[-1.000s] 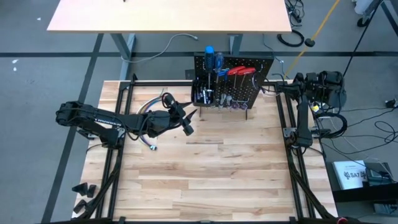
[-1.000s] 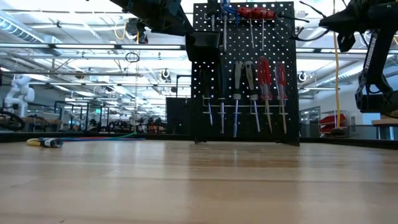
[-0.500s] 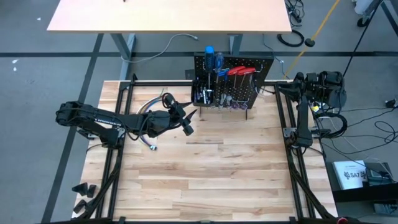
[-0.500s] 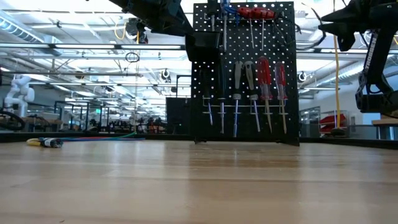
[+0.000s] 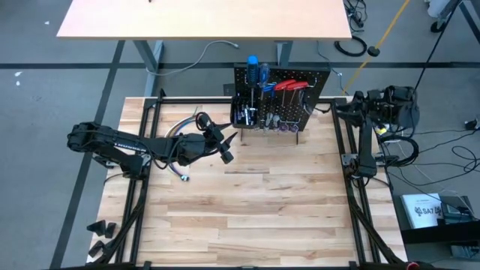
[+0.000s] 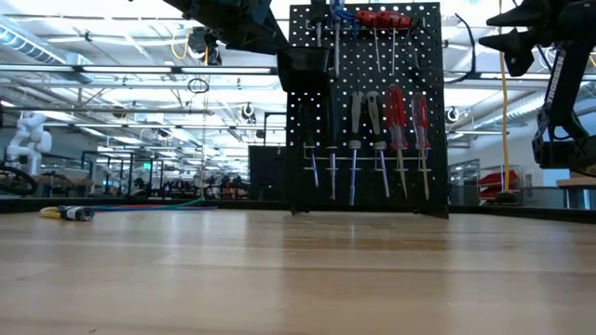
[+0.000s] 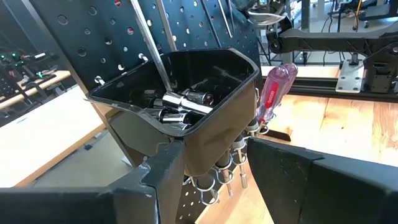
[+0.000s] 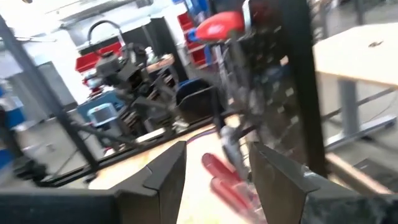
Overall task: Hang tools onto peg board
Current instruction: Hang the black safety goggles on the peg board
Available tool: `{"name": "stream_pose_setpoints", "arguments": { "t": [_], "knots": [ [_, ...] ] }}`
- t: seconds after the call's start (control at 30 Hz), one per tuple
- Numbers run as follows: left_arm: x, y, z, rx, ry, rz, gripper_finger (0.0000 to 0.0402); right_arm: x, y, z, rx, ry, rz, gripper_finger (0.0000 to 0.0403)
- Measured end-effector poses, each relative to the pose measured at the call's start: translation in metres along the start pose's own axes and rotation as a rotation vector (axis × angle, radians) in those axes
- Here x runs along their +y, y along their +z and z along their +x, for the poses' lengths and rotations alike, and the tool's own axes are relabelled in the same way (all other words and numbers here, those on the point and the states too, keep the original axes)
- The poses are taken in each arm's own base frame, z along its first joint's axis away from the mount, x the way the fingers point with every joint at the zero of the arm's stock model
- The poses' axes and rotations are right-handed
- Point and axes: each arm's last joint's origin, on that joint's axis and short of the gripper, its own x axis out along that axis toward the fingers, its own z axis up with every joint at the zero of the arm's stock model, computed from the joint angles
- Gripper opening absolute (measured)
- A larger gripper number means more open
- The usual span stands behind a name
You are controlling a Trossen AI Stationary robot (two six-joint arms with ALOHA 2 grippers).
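I see the peg board [image 5: 281,97] standing upright at the far edge of the worktop [image 5: 247,210], with the tools [image 6: 396,116] hanging on its front: red-handled screwdrivers, blue handles at the top, slim metal shafts lower down. My left tool [image 5: 227,145] hovers just in front of the board's small black bin [image 7: 186,118], fingers spread and empty. My right tool [image 5: 337,106] sits beside the board's right edge, fingers [image 8: 165,177] parted, grasping nothing. A bundle of coloured wires [image 5: 180,131] lies left of the board.
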Motion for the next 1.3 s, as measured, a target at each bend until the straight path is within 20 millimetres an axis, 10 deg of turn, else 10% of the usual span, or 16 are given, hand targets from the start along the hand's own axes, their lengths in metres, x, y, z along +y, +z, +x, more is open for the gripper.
{"name": "stream_pose_setpoints", "arguments": {
  "t": [0.6,0.73,1.3],
  "knots": [
    [-0.004,-0.003,-0.001,0.024,-0.06,-0.001,0.018,0.056,-0.044,0.006,-0.065,-0.054,-0.001,0.0104],
    [-0.004,-0.003,-0.002,0.024,-0.061,-0.002,0.018,0.059,-0.035,0.003,-0.089,-0.119,-0.048,0.0014],
    [-0.005,0.0,-0.002,-0.007,-0.063,-0.02,0.018,0.099,0.02,-0.001,-0.263,-0.477,0.092,0.0]
  ]
}}
